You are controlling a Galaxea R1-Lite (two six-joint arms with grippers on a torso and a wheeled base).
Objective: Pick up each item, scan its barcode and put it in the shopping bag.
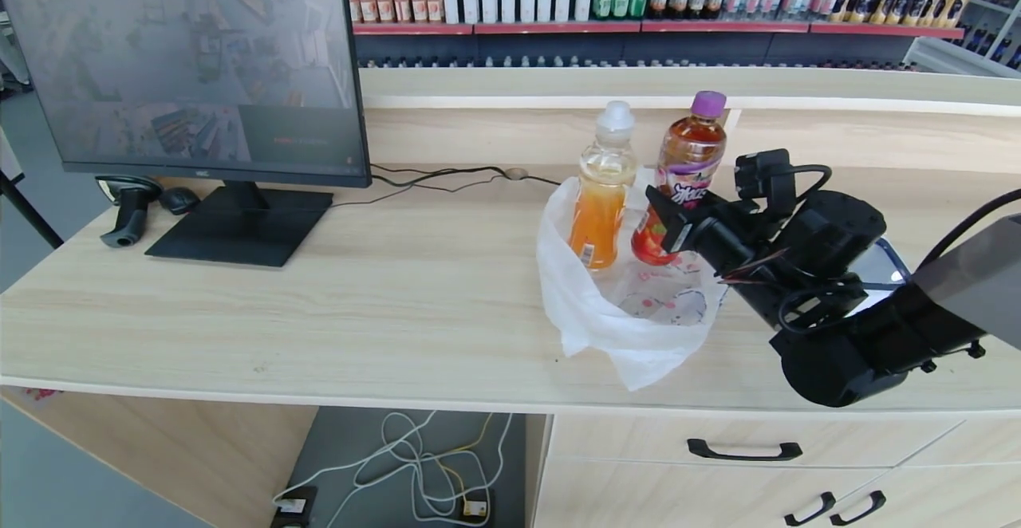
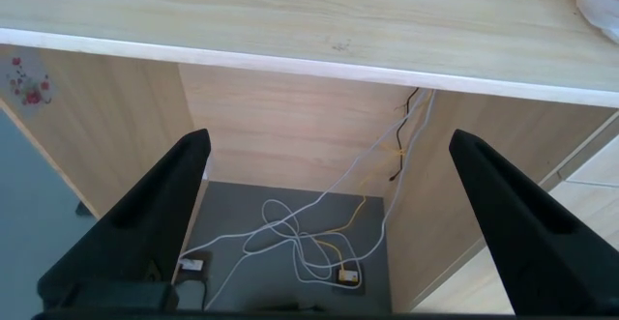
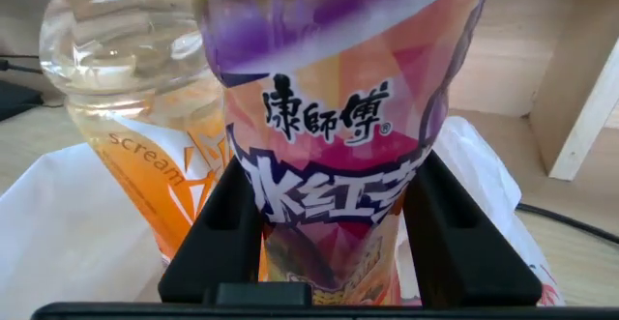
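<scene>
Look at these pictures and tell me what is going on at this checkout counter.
The robot's right hand grips the purple-capped bottle, whose base sits inside the white shopping bag on the counter, beside an orange drink bottle already standing in it. The left hand is held open in front of the counter, holding nothing. The barcode scanner rests at the far left by the monitor.
</scene>
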